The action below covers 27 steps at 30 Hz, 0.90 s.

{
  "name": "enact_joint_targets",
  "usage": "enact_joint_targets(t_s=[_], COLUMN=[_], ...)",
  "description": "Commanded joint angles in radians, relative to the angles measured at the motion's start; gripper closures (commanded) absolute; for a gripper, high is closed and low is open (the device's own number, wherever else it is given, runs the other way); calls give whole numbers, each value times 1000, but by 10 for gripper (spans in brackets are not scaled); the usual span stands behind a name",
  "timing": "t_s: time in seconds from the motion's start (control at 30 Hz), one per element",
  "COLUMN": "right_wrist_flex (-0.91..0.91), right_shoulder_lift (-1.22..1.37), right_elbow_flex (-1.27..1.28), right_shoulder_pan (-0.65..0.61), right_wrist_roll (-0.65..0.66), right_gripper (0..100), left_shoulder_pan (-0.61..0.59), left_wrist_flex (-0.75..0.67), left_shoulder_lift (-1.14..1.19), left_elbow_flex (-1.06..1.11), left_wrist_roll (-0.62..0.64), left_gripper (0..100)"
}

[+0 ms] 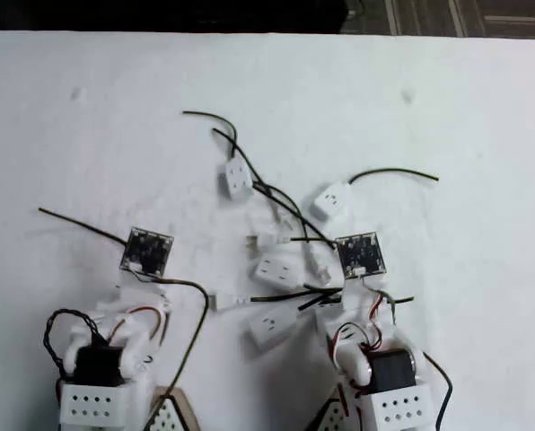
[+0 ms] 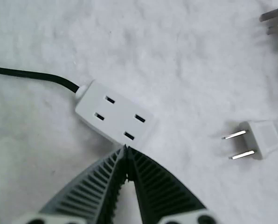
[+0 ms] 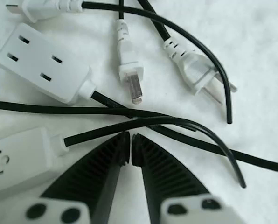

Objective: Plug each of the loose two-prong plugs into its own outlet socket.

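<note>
Outlet blocks (image 1: 278,269) lie scattered mid-worktop (image 1: 88,135) with nothing seated yet, so your left end effector (image 2: 126,154), pressed together and empty, sits just beside one block near a loose plug (image 2: 258,140), while your right end effector (image 3: 129,144), equally closed, hangs above black cords (image 3: 59,108) crossing before its two plugs (image 3: 129,74).

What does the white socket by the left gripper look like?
The socket is a small white block, plastic by its look, with rounded corners. Four dark slots in two pairs face up, all empty. A black cord enters one end through a white collar. It lies flat on the white table. The left gripper, shut, reaches its edge; whether it touches is unclear.
</note>
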Motion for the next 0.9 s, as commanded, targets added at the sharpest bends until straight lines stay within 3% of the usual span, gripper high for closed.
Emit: enact_joint_targets(t_s=[0.0,0.87], right_wrist_flex=[7,7], right_shoulder_lift=[-8,-8], right_elbow_flex=[11,11], right_shoulder_pan=[7,7], right_wrist_roll=[2,2], right_gripper=[980,980], left_shoulder_pan=[8,51], left_wrist_flex=[3,9], left_shoulder_lift=[-5,-5], left_elbow_flex=[-3,-25], left_wrist_roll=[3,2], left_gripper=[976,976])
